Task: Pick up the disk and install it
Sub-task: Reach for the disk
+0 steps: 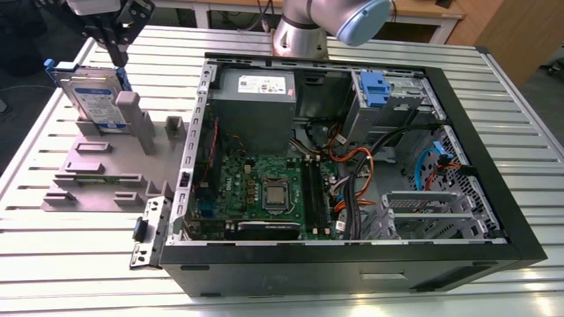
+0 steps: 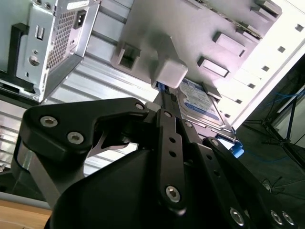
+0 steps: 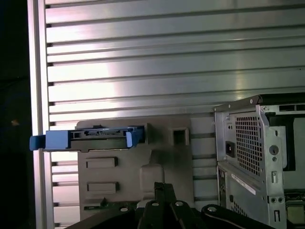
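disk (image 1: pixel 95 99): we see it upright in the grey holder (image 1: pixel 97 177), to the exterior view's left of the open computer case (image 1: pixel 308 271) | gripper (image 1: pixel 118 57): at its top edge, shut on nothing

Blue-edged disk (image 3: pixel 95 136) standing edge-on in grey holder (image 3: pixel 162 160), slatted metal table (image 3: pixel 167 71), computer case (image 3: pixel 248 143) beside holder

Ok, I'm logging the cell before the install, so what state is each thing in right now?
disk: upright on its edge in the grey fixture, outside the case.
gripper: directly above the disk's top edge.
computer case: lying flat, side open.
blue-tabbed drive: seated in its bay.
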{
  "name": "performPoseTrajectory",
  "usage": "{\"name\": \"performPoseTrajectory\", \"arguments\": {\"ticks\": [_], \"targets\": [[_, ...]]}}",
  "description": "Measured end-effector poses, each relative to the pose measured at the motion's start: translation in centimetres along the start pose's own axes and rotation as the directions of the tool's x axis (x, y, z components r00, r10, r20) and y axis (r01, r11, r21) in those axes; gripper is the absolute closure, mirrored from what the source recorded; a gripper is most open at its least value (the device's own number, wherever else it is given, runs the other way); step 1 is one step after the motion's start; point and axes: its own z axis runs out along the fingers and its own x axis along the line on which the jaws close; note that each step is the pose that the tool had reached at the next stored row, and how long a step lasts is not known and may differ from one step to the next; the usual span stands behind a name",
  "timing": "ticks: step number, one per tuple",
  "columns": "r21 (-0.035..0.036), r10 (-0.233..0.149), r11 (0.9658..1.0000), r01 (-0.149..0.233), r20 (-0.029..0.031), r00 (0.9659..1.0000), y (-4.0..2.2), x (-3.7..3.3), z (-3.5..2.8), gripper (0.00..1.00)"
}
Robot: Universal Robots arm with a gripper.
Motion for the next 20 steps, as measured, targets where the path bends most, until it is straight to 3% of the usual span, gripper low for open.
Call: {"name": "performPoseTrajectory", "arguments": {"ticks": [20], "targets": [[-0.0001,0.0,1.0,0.0,0.0001,1.0,0.8,5.37,0.73,0.89]]}}
